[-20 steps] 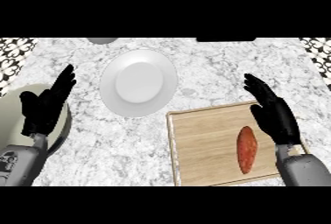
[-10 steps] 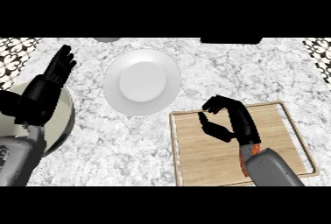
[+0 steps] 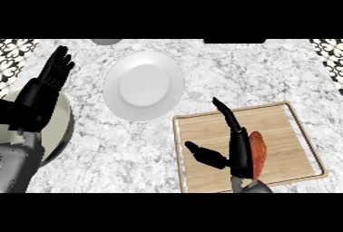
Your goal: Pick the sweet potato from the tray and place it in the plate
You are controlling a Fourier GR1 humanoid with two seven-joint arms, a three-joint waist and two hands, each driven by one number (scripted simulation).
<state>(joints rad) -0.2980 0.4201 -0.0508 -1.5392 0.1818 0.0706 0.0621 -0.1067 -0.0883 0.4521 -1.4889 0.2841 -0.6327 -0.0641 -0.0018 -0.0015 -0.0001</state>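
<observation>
The orange-red sweet potato (image 3: 258, 154) lies lengthwise on the wooden tray (image 3: 281, 122) at the lower right. My right hand (image 3: 236, 149) stands over the tray just left of the sweet potato, fingers straight and pointing away, thumb spread to the left; it touches or nearly touches the sweet potato's left side without closing round it. The white plate (image 3: 143, 84) sits up and to the left of the tray with nothing on it. My left hand (image 3: 41, 93) rests open at the left edge, fingers up.
A round grey-green object (image 3: 61, 124) lies under my left forearm at the left edge. A small grey object (image 3: 106, 41) peeks in at the top. Patterned tiles (image 3: 328, 54) border the marble counter at both upper corners.
My right hand has gone from curled over the tray to straight fingers beside the sweet potato, which now shows again. My left hand has barely shifted.
</observation>
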